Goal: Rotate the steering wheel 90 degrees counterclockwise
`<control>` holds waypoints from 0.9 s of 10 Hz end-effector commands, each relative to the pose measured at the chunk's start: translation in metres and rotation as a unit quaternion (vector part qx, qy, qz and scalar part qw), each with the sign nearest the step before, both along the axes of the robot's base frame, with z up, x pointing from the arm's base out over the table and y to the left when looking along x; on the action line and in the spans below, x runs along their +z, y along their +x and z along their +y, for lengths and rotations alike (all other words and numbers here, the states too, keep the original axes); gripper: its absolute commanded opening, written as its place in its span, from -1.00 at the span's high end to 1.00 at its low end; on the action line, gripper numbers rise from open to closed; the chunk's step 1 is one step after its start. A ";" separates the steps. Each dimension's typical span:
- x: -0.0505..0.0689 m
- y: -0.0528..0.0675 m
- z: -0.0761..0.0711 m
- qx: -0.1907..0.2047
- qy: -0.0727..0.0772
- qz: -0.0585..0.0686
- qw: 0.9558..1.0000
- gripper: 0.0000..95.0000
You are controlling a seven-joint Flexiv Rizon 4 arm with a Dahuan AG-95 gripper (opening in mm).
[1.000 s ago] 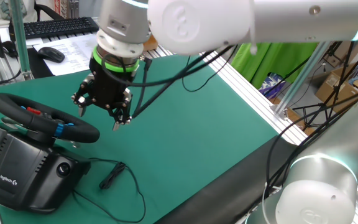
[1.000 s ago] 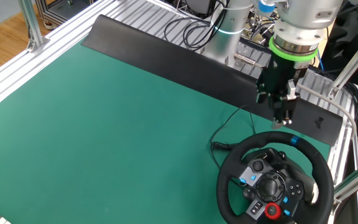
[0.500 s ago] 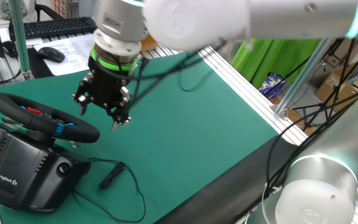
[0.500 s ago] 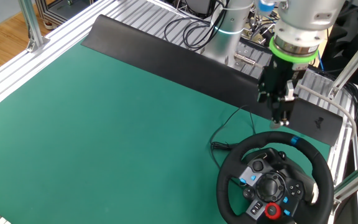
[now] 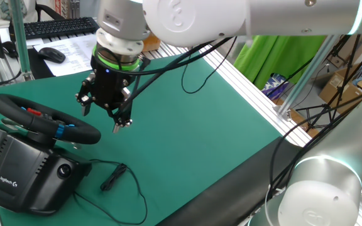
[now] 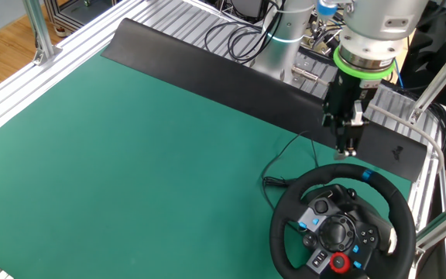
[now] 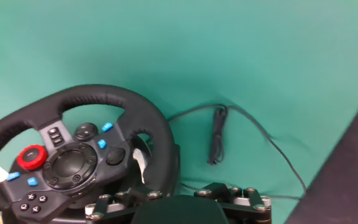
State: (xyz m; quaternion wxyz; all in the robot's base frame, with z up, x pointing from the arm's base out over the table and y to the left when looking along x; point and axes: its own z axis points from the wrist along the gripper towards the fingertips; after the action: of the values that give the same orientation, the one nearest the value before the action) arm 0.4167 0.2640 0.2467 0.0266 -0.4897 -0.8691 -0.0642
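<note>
The black steering wheel sits on its boxy black Logitech base at the table's left. It also shows in the other fixed view and in the hand view, with a red button and blue buttons on its spokes. My gripper hangs open and empty just above and beside the wheel's rim, not touching it; it also shows in the other fixed view. In the hand view only the gripper's base links show at the bottom edge.
The wheel's thin black cable loops over the green mat beside the base. A black keyboard, a black mouse and papers lie at the back. A black strip and aluminium rails border the mat.
The gripper has shifted only slightly above the wheel's rim. The wheel has not turned.
</note>
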 end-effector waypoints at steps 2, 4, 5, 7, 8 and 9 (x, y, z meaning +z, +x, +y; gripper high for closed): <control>0.001 -0.003 0.004 -0.017 0.016 0.006 1.000 -0.60; -0.001 -0.007 0.011 -0.027 0.021 0.005 0.999 -0.60; -0.002 -0.008 0.013 -0.031 0.022 0.005 0.999 -0.60; -0.006 -0.008 0.016 -0.039 0.030 0.004 0.999 -0.60; -0.007 -0.009 0.018 -0.041 0.030 0.003 0.999 -0.60; -0.010 -0.010 0.021 -0.045 0.030 0.001 0.999 -0.60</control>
State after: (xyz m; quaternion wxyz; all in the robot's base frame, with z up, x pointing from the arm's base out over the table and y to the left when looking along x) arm 0.4078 0.2863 0.2350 0.0371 -0.5295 -0.8425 -0.0923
